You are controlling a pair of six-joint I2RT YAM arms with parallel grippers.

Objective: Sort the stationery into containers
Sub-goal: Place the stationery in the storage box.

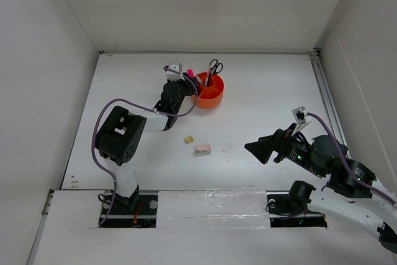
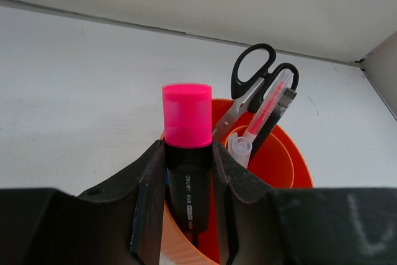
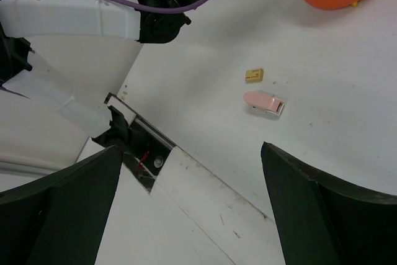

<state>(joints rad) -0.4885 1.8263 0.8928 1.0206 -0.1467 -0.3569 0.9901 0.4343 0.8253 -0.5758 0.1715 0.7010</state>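
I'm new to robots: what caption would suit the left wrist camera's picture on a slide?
Left gripper grips a pink-capped highlighter upright at the orange organiser, which holds scissors.

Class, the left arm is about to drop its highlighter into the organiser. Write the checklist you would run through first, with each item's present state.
1. Left hand shut on the pink-capped highlighter: ok.
2. Highlighter upright, cap up: ok.
3. Its lower end over a free compartment of the orange organiser: cannot tell, the fingers hide it.
4. Scissors clear of the highlighter: cannot tell; they stand close behind it.
5. Right hand open, away from the organiser: ok.
6. All stationery sorted: not ok; an eraser and a stapler lie on the table.
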